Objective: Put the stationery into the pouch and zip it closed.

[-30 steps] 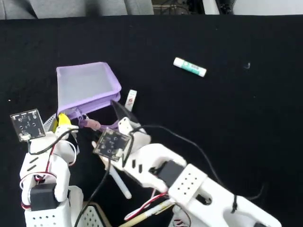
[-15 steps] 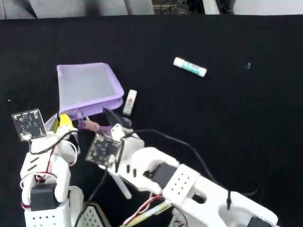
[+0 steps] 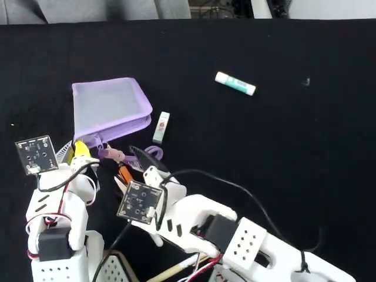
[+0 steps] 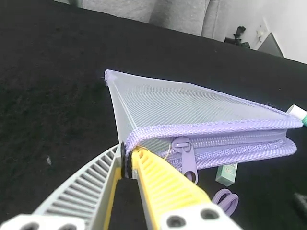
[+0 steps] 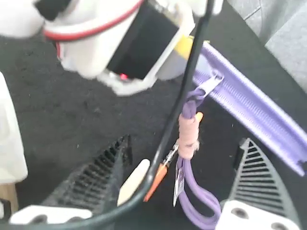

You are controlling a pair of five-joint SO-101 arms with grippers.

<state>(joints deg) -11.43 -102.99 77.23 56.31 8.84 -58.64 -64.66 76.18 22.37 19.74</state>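
The left gripper [image 4: 128,152] is pinching the near corner of the purple mesh zip pouch [image 4: 192,115], its yellow and grey fingers [image 4: 158,182] pressing together on the fabric. The right gripper [image 5: 186,143] is hanging with its black ribbed fingers [image 5: 256,177] spread wide on either side of the purple strap loop [image 5: 183,167] on the zipper pull; contact is hard to judge. The pouch is held up over the left of the black table [image 3: 294,153]. A small white-and-green block [image 3: 161,127] is lying just right of it, and a white glue stick [image 3: 235,83] is lying well apart, far right. A thin orange item [image 3: 124,174] is showing partly beside the right arm, too hidden to identify.
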